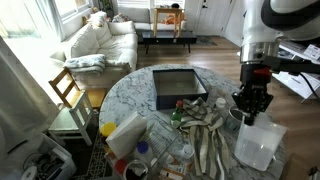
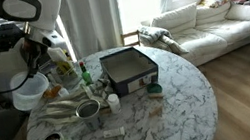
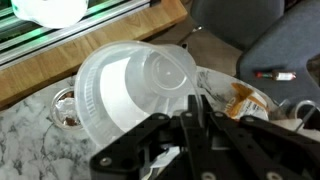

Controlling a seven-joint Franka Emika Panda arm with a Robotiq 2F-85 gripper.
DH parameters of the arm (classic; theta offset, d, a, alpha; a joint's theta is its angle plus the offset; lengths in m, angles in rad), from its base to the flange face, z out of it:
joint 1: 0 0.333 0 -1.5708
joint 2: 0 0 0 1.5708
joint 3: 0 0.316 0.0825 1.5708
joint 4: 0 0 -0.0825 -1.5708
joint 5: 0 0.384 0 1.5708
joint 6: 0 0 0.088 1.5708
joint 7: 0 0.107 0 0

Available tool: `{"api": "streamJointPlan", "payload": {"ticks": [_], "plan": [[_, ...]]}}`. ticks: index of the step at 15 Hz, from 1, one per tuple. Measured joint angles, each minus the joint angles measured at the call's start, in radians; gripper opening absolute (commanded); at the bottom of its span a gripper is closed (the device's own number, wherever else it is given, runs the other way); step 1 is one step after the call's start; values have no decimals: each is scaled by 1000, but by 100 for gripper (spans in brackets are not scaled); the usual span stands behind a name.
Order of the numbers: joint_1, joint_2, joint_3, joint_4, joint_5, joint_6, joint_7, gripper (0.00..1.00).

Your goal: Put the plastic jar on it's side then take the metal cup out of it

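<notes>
The plastic jar (image 1: 258, 145) hangs above the edge of the round marble table (image 2: 176, 102), on the side where the arm stands, directly beneath the gripper (image 1: 250, 112). In the wrist view the jar (image 3: 130, 90) appears nearly end-on, a whitish translucent round with a smaller circle inside it. The claw's fingers (image 3: 190, 115) are drawn together right at the jar's rim; the thin wall is pinched between them. In an exterior view the metal cup (image 2: 89, 109) stands upright on the tabletop, apart from the jar, between it and the dark tray (image 2: 130, 69) at the table's middle.
</notes>
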Motion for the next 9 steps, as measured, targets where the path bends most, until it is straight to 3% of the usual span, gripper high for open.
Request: {"api": "streamJointPlan", "payload": {"ticks": [5, 9], "plan": [[22, 2, 57, -42, -150, 28, 30, 1], [22, 0, 64, -123, -208, 246, 36, 1]]}}
